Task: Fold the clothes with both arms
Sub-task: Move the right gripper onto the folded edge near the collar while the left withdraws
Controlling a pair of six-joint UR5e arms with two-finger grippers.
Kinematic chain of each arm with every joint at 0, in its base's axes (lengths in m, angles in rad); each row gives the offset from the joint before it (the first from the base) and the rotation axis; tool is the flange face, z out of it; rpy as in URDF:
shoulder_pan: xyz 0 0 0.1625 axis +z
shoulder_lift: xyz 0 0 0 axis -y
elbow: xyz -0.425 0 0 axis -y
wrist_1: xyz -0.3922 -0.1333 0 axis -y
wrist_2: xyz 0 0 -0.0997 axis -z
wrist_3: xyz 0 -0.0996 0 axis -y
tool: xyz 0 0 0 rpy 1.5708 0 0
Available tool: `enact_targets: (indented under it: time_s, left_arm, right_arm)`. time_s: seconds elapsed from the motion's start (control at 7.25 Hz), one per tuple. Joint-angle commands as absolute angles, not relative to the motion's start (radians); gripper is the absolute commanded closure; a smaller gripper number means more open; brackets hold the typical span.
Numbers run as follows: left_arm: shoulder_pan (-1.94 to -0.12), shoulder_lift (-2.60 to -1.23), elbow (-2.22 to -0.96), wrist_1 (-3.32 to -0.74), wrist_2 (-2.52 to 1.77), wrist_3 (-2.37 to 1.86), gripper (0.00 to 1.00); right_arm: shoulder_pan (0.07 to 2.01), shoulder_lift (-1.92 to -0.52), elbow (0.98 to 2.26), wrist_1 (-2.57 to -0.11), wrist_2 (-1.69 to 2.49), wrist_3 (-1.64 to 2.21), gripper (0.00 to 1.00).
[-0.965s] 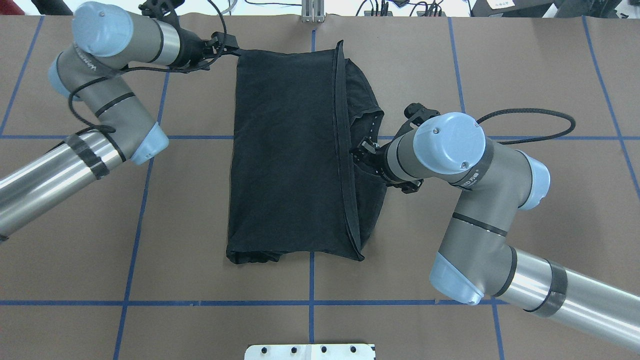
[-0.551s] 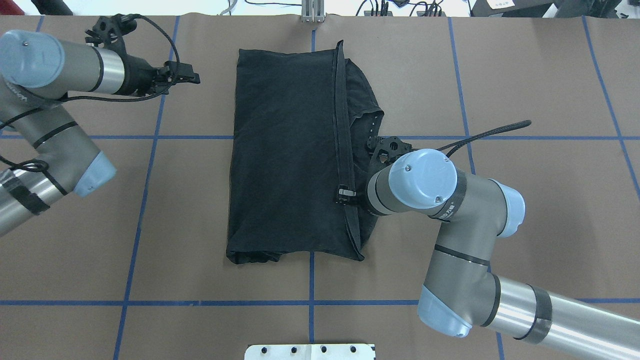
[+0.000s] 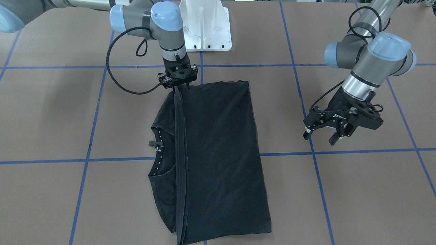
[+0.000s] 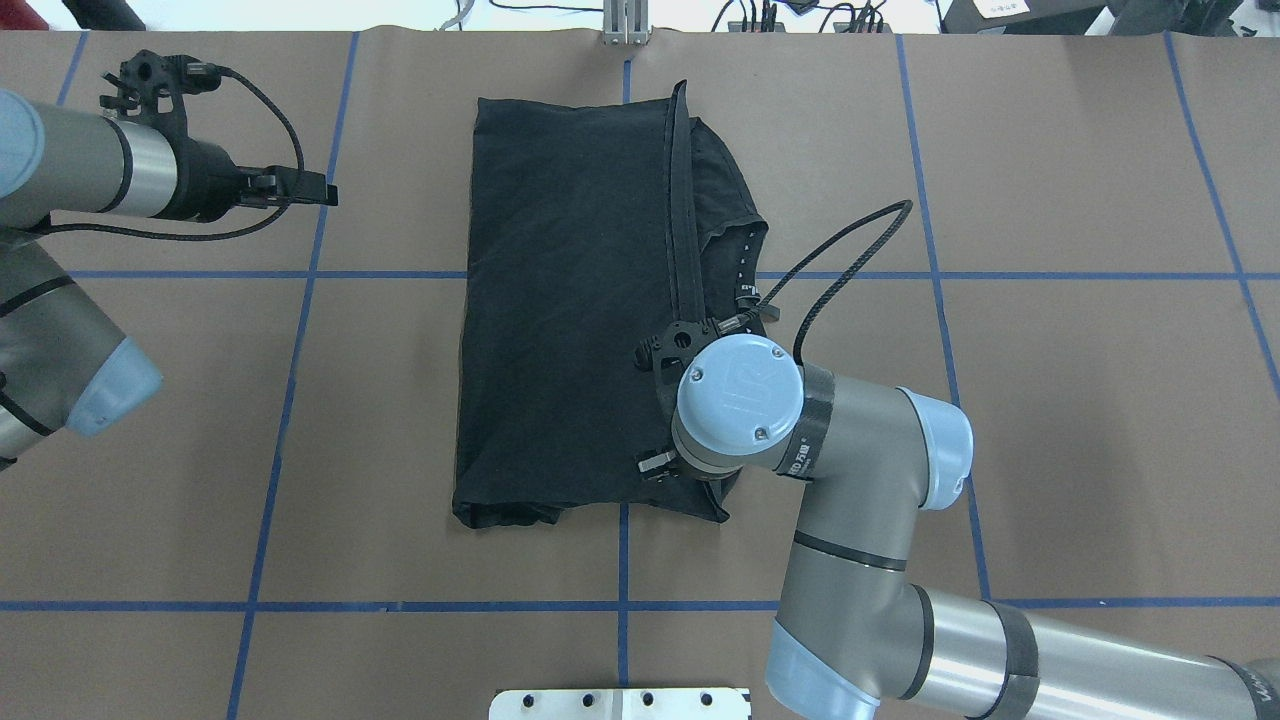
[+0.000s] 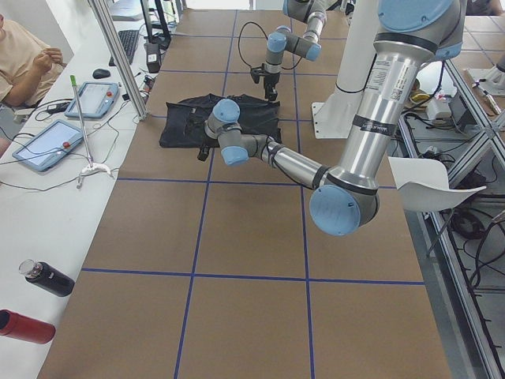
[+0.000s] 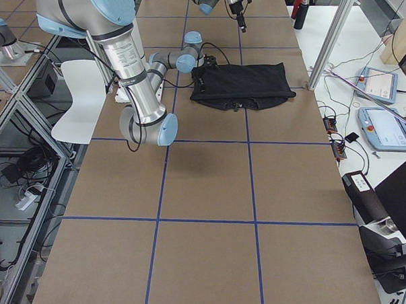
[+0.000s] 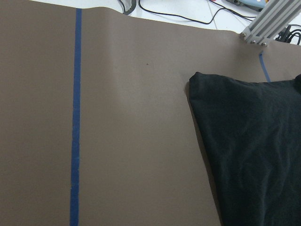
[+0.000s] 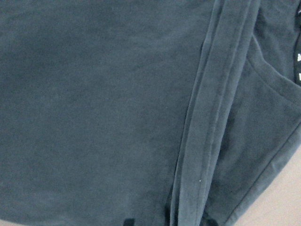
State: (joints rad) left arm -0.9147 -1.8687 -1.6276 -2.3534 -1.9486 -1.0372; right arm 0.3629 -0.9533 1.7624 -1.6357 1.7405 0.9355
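Note:
The black T-shirt [image 4: 570, 300] lies folded lengthwise on the brown table, a hem band [image 4: 684, 230] running along its right side and the collar [image 3: 157, 149] showing beside it. No graphic or logo shows. My right gripper [image 3: 180, 89] points down over the shirt's robot-side edge at the hem band; in the right wrist view its fingertips stand apart over the cloth [image 8: 94, 108] with nothing between them. My left gripper [image 3: 323, 132] is open and empty, hovering over bare table well left of the shirt [image 7: 254, 150]; it also shows in the overhead view [image 4: 322, 190].
The white pedestal base [image 3: 204, 30] stands at the robot's edge. Blue tape lines [image 4: 300, 274] grid the table. An aluminium post [image 4: 625, 25] and cables sit at the far edge. Tablets [image 5: 47, 146] and bottles [image 5: 43, 278] lie on the side bench.
My left gripper moved away from the shirt's far left corner and drew back to the left. My right gripper moved from the collar along the hem band toward the robot-side edge.

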Motion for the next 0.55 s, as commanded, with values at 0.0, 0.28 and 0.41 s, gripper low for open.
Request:
enact_targets:
  time_s: [0.0,0.28,0.41]
  left_arm:
    - [-0.914,-1.862,-1.634,-2.345,-1.947,-1.035,0.00]
    - [-0.913,-1.862,-1.632,-2.345,-1.947,-1.035,0.00]
    - [-0.913,-1.862,-1.632,-2.345,-1.947,-1.037,0.00]
  right_arm:
    - [0.350,-0.913,1.691,-1.670,1.721,0.861,0.51]
    - [0.350,-0.904,1.697,-1.721,1.717,0.838,0.61]
    - [0.350,-0.902,1.698,-1.741,1.712,0.835,0.62]
